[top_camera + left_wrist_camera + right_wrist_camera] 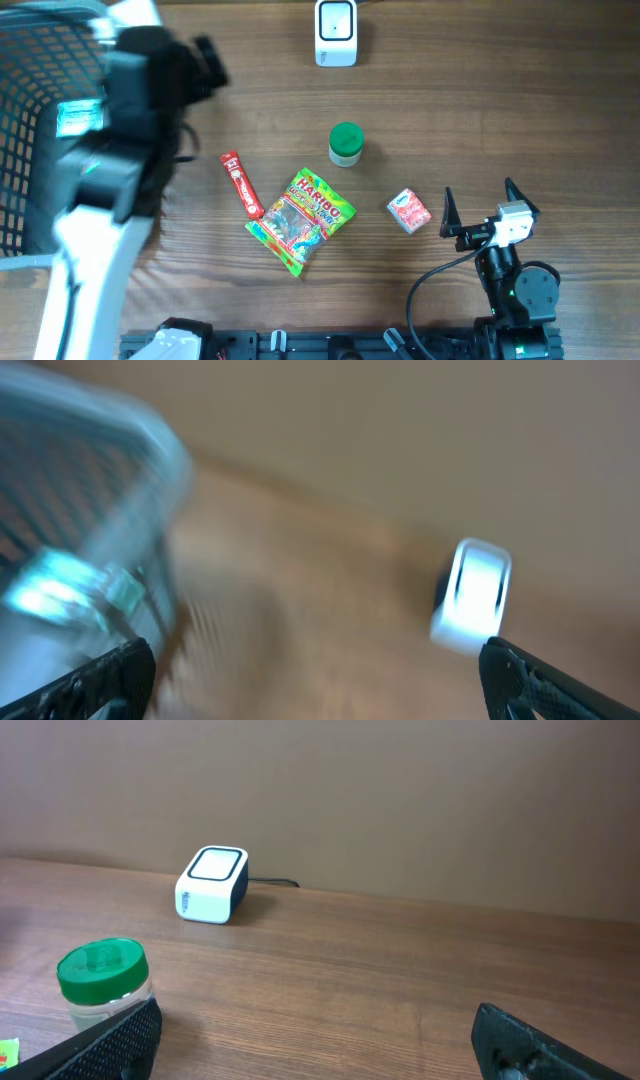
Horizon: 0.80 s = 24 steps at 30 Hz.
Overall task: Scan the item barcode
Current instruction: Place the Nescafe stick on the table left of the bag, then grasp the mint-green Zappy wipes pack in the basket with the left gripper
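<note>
We saw the white barcode scanner (335, 32) standing at the far edge of the wooden surface (520, 100), a dark cable behind it; four items lay nearer the middle, well apart from it: a green-lidded jar (346, 144) standing upright; a Haribo sweet bag (301, 218) lying flat just in front of the jar; a red stick packet (241, 185) close beside the bag on its left; and a small pink and red packet (409, 211) off to the right; a fifth item, a pale teal packet (78, 117), lay inside the plastic basket (20, 150) at the left edge; the left claw (315, 675) hung by the basket's right rim, blurred, its fingers spread wide with nothing between them; the right claw (480, 200) sat low at the near right, just beside the pink packet, also wide open and empty, facing the jar and the scanner.
</note>
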### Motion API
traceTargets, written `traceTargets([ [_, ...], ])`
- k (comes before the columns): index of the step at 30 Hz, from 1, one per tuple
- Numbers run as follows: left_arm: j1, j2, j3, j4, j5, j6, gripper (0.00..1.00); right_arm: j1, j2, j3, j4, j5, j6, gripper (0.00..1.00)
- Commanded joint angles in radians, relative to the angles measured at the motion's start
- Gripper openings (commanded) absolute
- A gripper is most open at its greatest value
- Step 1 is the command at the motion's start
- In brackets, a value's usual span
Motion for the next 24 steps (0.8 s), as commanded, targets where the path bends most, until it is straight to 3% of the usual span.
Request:
traceTargets([
  [1,0.216,-0.049,0.014,-0.039,-0.014,-0.029,1.00,0.003,-0.003,-0.001,0.002,0.011,-0.018,1.00],
  [4,0.472,-0.009,-0.002,-0.097,0.021,-0.215,1.00,0.003,-0.003,-0.001,0.002,0.011,-0.017,1.00],
  [10,0.839,0.214,-0.031,-0.094,0.492,-0.362,1.00,0.003,-0.003,-0.001,0.002,0.011,-0.018,1.00],
  [13,0.889,0.374,-0.031,-0.074,0.547,-0.363,1.00,0.003,-0.003,-0.001,0.002,0.011,-0.018,1.00],
  [19,0.858,0.697,-0.031,0.050,0.550,-0.359,1.00,0.003,-0.003,-0.001,0.002,0.011,-0.018,1.00],
  [24,0.809,0.774,-0.031,0.170,0.551,-0.359,1.00,0.003,-0.003,-0.001,0.002,0.011,-0.017,1.00],
])
